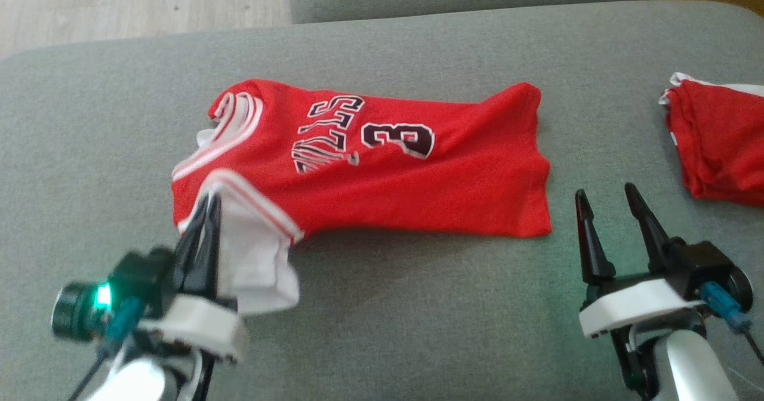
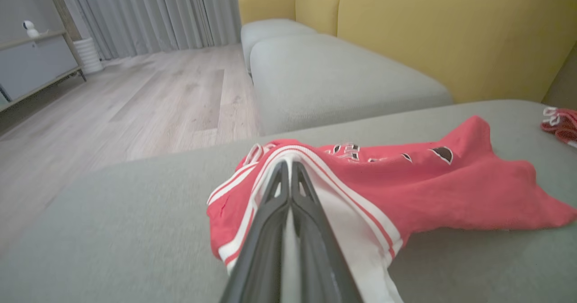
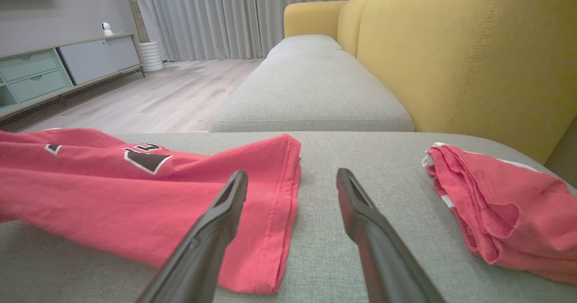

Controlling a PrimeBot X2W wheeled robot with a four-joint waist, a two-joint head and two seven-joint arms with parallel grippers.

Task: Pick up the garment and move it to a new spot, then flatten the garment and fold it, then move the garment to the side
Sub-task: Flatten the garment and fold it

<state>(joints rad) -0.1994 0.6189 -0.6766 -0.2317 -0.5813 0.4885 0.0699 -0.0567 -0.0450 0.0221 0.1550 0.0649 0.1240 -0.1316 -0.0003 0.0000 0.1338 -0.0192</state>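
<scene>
The red jersey is lying lengthwise across the middle of the grey cushion, its dark number and lettering facing up, its body mostly spread but rippling toward the hem and collar. The left hand is pinching the white-trimmed armhole edge on the cushion's near-left side, fingers pressed together on the cloth and lifting it a little off the cushion, so a white flap is hanging below. The right hand is hovering with fingers spread, holding nothing, just beside the hem corner toward the cushion's near right. Judging from this, the placing seems done and the work is sitting in the flattening or at the start of a fold; no fold is looking finished, and moving the jersey aside is remaining. A bunched red cloth is lying at the cushion's right edge, well apart from the jersey
</scene>
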